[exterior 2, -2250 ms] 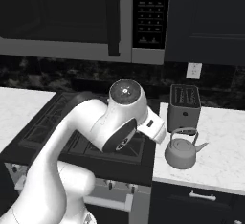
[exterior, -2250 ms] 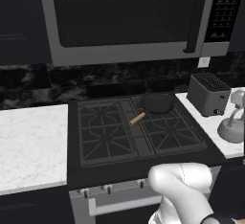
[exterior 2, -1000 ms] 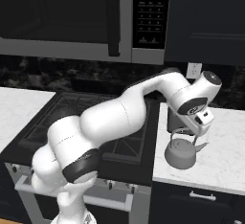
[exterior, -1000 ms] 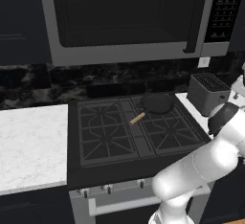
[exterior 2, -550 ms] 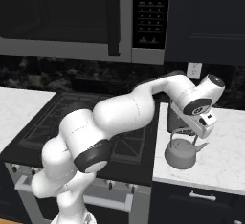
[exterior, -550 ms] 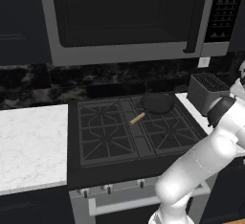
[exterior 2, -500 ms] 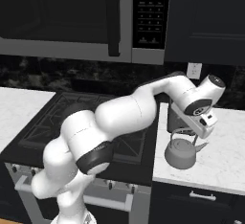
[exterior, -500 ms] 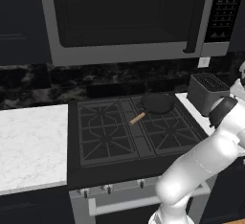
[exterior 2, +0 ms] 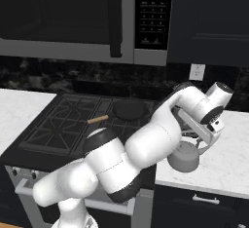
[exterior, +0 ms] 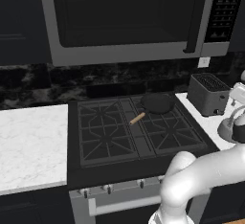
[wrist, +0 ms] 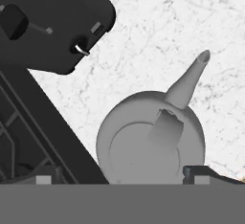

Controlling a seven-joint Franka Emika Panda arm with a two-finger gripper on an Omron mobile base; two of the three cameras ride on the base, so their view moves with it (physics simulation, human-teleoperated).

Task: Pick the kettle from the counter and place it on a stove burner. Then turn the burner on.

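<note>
Above kettle (wrist: 150, 139) — gripper (exterior 2: 200, 143) lowered closer than before, jaws apart; white marble counter (wrist: 158, 41), toaster (exterior: 208, 94) beside.

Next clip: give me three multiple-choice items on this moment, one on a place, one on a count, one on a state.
1. The kettle stands on:
A the counter
B a burner
C the toaster

2. Pans on the cooktop:
A none
B one
C three

3. The claw is:
A shut on the kettle
B open above the kettle
C shut on the skillet

Answers: A, marble lies under it beside the cooktop; B, a single black skillet; B, both tips stand wide apart over the dome.
</note>
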